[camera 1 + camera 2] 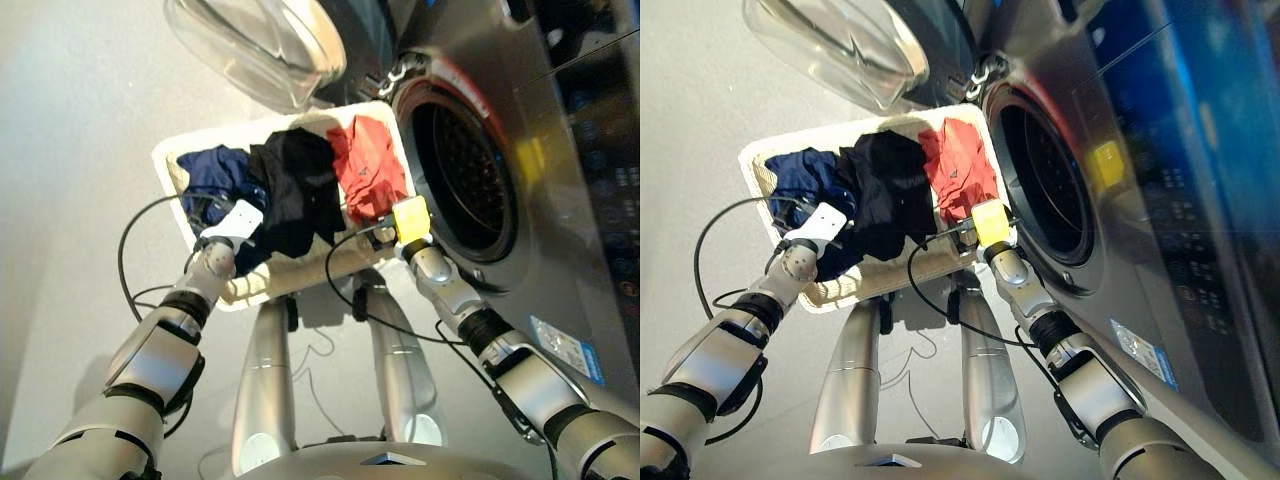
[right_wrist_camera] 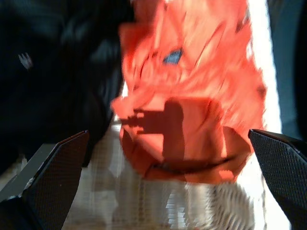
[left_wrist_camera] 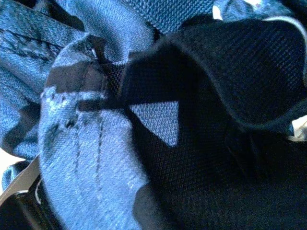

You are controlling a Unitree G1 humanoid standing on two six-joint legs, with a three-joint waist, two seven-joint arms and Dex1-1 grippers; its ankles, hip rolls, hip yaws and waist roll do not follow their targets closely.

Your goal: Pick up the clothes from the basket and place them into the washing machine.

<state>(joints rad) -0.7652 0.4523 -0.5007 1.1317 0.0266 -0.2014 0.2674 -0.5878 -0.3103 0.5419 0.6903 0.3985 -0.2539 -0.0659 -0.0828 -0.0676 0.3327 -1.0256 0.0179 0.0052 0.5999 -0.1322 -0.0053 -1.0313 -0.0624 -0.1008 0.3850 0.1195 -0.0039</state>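
Both silver-jointed arms reach forward over the near rim of the wide, shallow cream-white basket [image 1: 170, 160]. The left gripper [image 1: 222, 222] is buried in the crumpled navy blue garment [image 1: 212, 178] at the basket's left end; in the left wrist view blue denim-like cloth and black mesh fill the frame, so I cannot tell how its fingers stand. The right gripper [image 2: 163, 187] hovers just short of the coral red garment [image 1: 367, 165], its two black textured fingers [image 2: 57, 172] spread wide with nothing between them.

The basket sits on a plain pale grey floor [image 1: 70, 200], directly beside the dark grey glossy washing machine [image 1: 560, 200]. The machine's round porthole [image 1: 462, 180] stands uncovered, showing a perforated metal drum, and its clear glass door [image 1: 262, 45] is swung out beyond the basket.

The three clothes lie side by side: navy on the left, the rumpled black garment [image 1: 295, 185] in the middle lying short of the near rim, coral red on the right, nearest the porthole. The basket floor is ribbed and woven.
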